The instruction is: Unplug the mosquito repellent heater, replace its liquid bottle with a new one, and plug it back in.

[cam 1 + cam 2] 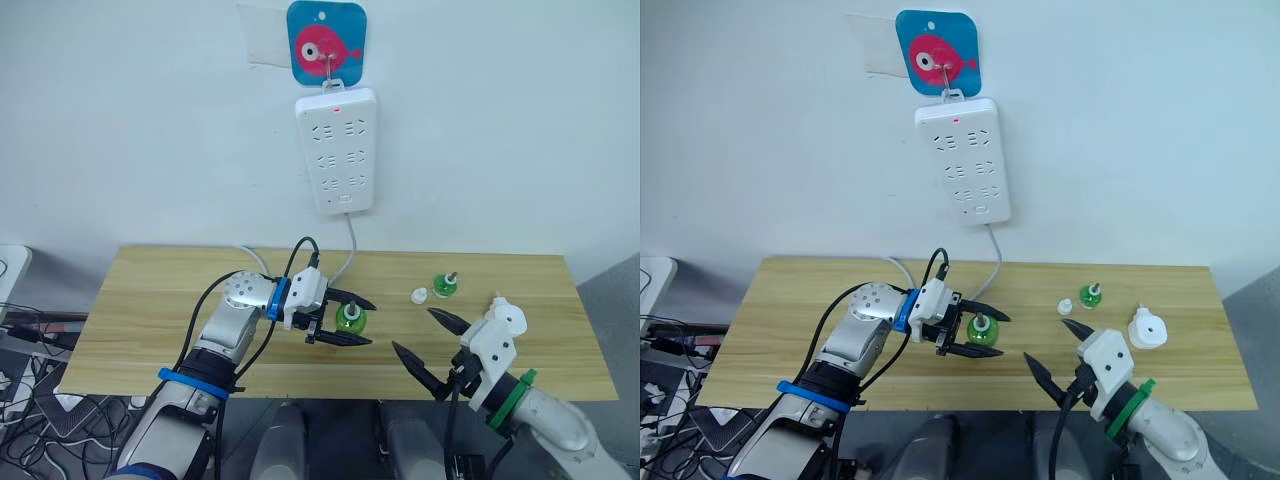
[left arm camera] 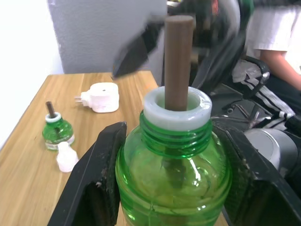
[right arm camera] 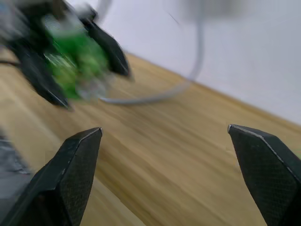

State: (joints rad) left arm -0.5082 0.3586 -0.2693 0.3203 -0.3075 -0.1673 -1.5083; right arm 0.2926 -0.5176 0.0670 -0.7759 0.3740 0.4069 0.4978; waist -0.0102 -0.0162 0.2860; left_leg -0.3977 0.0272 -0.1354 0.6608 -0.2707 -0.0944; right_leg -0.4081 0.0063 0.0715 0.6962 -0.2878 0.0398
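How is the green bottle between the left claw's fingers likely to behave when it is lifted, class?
The green bottle looks like rigid, smooth plastic with a rounded belly, so it may slip or twist between the left claw's flat fingers. Its tall brown wick stands well above the neck, so it probably tips easily and would roll if laid down.

A bottle [image 1: 1091, 296] and cap [image 1: 1065, 306] lie left of the heater [image 1: 1147, 328].
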